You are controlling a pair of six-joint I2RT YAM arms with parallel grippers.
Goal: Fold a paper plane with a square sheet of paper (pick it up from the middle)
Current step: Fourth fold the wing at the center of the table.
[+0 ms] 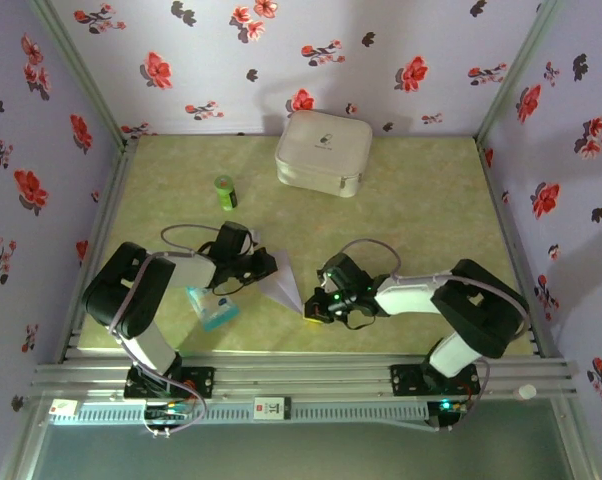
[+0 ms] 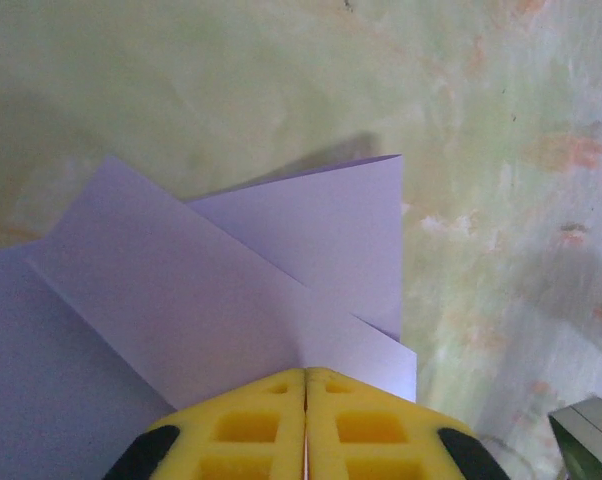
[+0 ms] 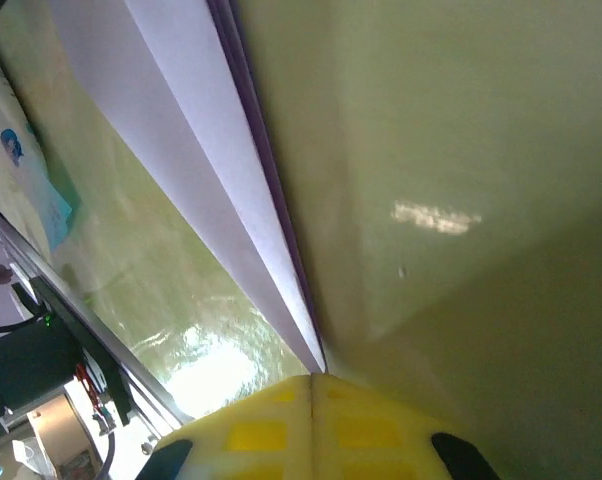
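Note:
The pale lavender paper, folded into a pointed paper plane, lies between the two arms in the top view, its tip toward the right arm. My left gripper is shut on its wide rear end. In the left wrist view the yellow fingers meet with overlapping folded flaps fanning out ahead of them. My right gripper is shut on the narrow tip. In the right wrist view the paper plane runs edge-on away from the closed fingertips, its layers pressed together.
A blue-and-white plastic packet lies by the left arm, also seen as a packet past the paper. A green bottle and a white case stand farther back. A metal rail runs along the near edge.

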